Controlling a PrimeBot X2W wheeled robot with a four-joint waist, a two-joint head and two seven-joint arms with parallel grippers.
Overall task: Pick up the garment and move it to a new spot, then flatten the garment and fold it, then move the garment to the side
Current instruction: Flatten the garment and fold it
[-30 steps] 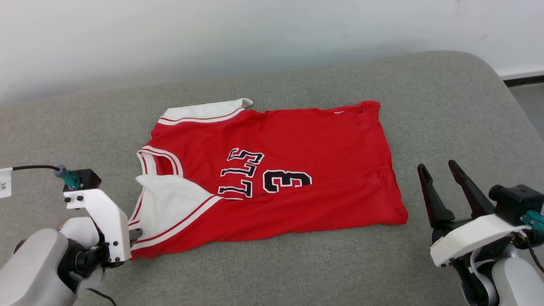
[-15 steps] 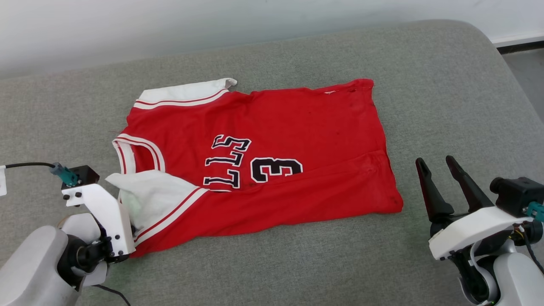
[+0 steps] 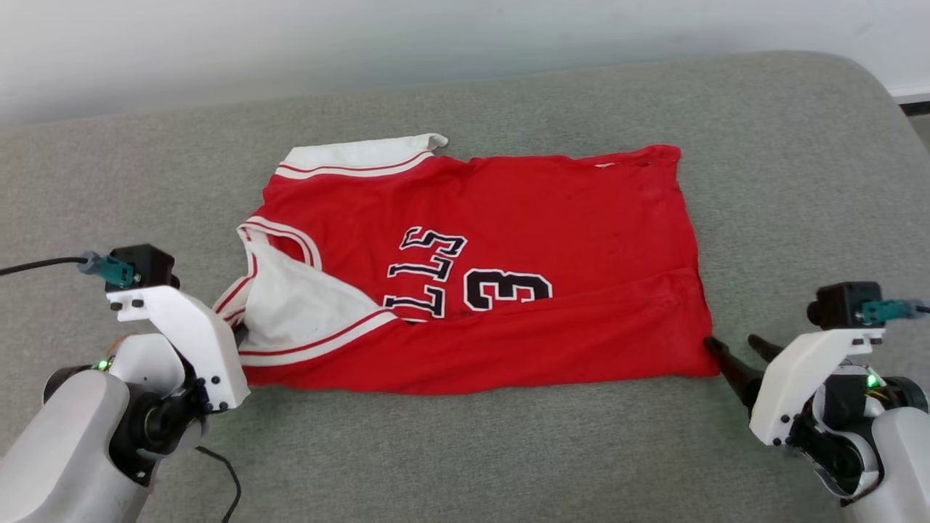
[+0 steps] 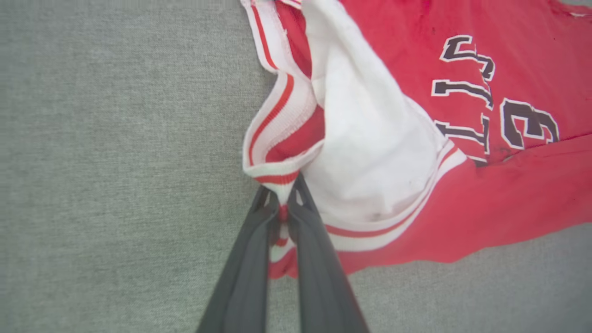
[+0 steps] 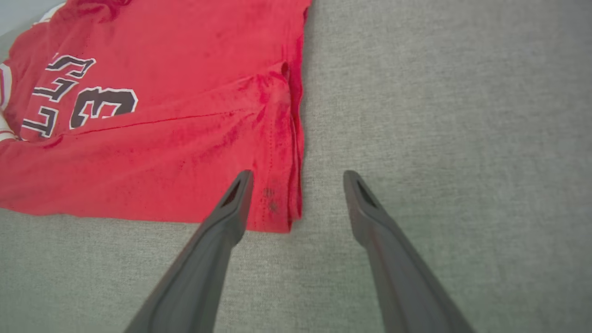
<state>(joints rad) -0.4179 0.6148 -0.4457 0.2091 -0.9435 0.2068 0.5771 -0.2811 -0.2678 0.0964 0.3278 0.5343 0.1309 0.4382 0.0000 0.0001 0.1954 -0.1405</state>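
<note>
Left tool (image 4: 283, 196): fingers pressed together, pinching the white-and-red striped trim (image 4: 273, 178) at the left end of the garment. In the head view its white mount stands at the lower left.
Cable (image 3: 36, 265): dark, running off the left edge from a teal plug on the left wrist.
Garment (image 3: 552, 240): red shirt lying nearly flat on the middle of the grey padded surface, neck end to the left, hem to the right. A long crease runs through the near part.
Near sleeve (image 4: 370, 152): white, bunched just beside the pinched trim and lifted a little.
Far sleeve (image 3: 356, 156): white with red stripes, flat at the far left corner.
Print (image 3: 472, 280): dark letters and a "3" outlined in white, lying sideways, left of the shirt's middle.
Right tool (image 5: 298, 174): fingers spread wide at the near right corner of the hem, one tip over red cloth, the other over bare grey. Contact cannot be told.
Grey padded surface (image 3: 799, 181): woven cover, rounded far right corner.
Wall (image 3: 363, 43): pale, behind the surface.
</note>
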